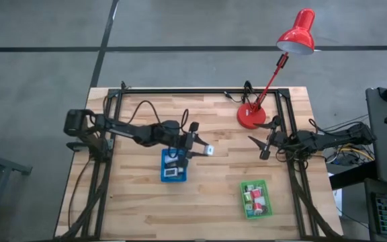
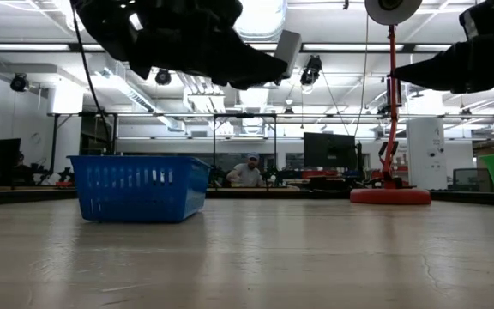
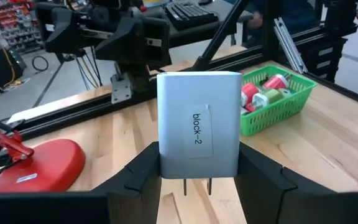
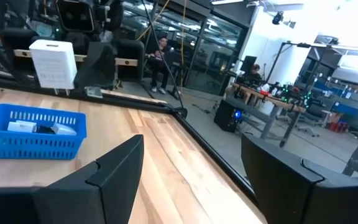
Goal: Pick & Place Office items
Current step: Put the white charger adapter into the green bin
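So the wooden table (image 1: 200, 195) takes up most of the overhead shot, with a black frame running round its edges. Biggest thing standing on it is the red desk lamp (image 1: 252, 115), base planted at the far right part of the top, neck leaning out toward the right with the shade hanging past the table's back edge.

Left arm reaches in from the left edge, and the left gripper (image 1: 201, 149) is raised over the middle of the table, just past the blue tray (image 1: 174, 176) on its right side. It's clamped on a white block (image 3: 198, 124), held upright between the two fingers. The sticker on it reads "block-2", running sideways. Two metal prongs poke out of its underside.

Right gripper (image 1: 264, 148) hangs near the right edge, close beside the lamp base, fingers apart with nothing between them.

The blue tray sits left of centre, and in the right wrist view it's got a couple of small white and dark items lying in it. The green tray (image 1: 256, 199) is nearer the front right, holding red, green and white office items (image 3: 263, 91).

Low view shows a person (image 2: 249, 172) seated well behind the table.
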{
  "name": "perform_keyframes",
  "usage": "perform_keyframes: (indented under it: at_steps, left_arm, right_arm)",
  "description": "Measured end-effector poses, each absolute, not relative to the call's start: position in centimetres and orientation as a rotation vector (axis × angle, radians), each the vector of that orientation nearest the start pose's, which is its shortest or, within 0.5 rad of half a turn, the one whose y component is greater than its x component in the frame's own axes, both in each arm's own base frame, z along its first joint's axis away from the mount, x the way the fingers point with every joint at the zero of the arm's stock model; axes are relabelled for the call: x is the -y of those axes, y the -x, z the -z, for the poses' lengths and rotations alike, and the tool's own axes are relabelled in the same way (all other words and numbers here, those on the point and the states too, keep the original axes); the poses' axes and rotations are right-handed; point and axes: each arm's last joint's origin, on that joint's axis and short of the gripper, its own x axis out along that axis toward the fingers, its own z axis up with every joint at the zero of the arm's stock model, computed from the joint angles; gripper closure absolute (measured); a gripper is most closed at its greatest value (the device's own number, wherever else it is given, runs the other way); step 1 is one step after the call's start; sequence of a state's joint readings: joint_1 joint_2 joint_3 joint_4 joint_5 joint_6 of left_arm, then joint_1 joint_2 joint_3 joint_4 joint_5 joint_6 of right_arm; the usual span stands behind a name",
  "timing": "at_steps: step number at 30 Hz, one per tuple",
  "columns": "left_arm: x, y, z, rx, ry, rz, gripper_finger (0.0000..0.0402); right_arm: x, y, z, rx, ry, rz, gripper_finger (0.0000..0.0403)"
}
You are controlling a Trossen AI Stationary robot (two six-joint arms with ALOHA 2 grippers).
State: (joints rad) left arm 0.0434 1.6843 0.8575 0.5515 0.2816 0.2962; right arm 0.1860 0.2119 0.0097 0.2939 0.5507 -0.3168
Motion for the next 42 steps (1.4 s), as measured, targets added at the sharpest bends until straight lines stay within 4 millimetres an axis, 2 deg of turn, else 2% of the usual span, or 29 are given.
perform_keyframes:
  at_steps: [8,22,36,42]
  left_arm:
    - [-0.7,-36.0,-19.7,-0.237,-0.247,0.289,0.0242]
    - [-0.6,-36.0,-19.8,-0.239,-0.251,0.317,0.0242]
    - [1.6,-37.2,-21.5,-0.304,-0.278,0.401,0.0242]
    - [1.6,-37.6,-21.9,-0.305,-0.3,0.401,0.0242]
  right_arm:
    - [-0.5,-10.7,-17.6,0.019,0.259,0.374,0.0142]
    - [-0.5,-10.8,-17.5,0.02,0.249,0.373,0.0147]
    - [-0.5,-10.8,-17.5,0.02,0.246,0.373,0.0147]
    - [-0.5,-10.8,-17.5,0.02,0.242,0.372,0.0147]
